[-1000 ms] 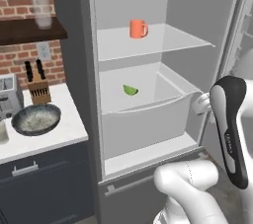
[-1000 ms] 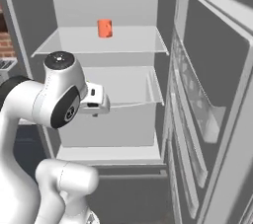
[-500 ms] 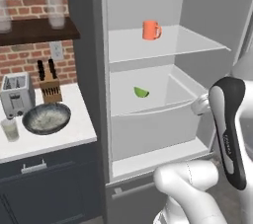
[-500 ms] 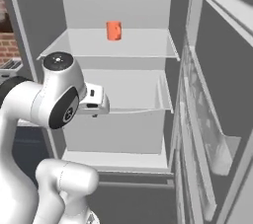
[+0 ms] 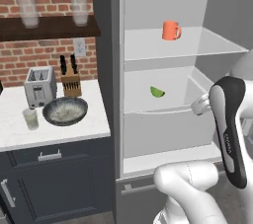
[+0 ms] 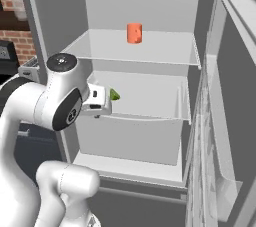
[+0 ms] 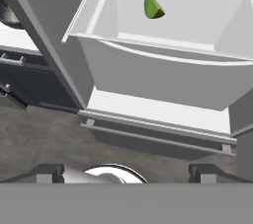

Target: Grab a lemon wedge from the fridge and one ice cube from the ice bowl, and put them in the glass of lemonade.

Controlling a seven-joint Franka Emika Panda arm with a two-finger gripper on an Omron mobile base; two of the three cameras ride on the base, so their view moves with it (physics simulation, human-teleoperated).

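Note:
The fridge (image 5: 105,75) stands open, its white inside showing. A small yellow-green lemon wedge (image 5: 157,92) lies in the middle white bin (image 7: 158,77); the right base view has the lemon wedge (image 6: 114,94) just past my hand. My gripper (image 7: 126,173) is open and holds nothing. It hangs outside the bin's front wall, apart from the lemon wedge (image 7: 152,7), which lies further in. On the counter to the left sit the dark ice bowl (image 5: 64,111) and the glass of lemonade (image 5: 30,118).
An orange mug (image 5: 171,30) stands on the fridge's upper shelf. A silver toaster (image 5: 39,86) and a knife block (image 5: 71,83) stand behind the bowl. Two frosted jars (image 5: 27,6) sit on the wall shelf. The open fridge door (image 6: 215,121) stands at the right.
The whole picture has shifted, so the base has turned to the left: the fridge interior sits further right, and the toaster and glass have come into the left base view. The arm keeps its pose, gripper open.

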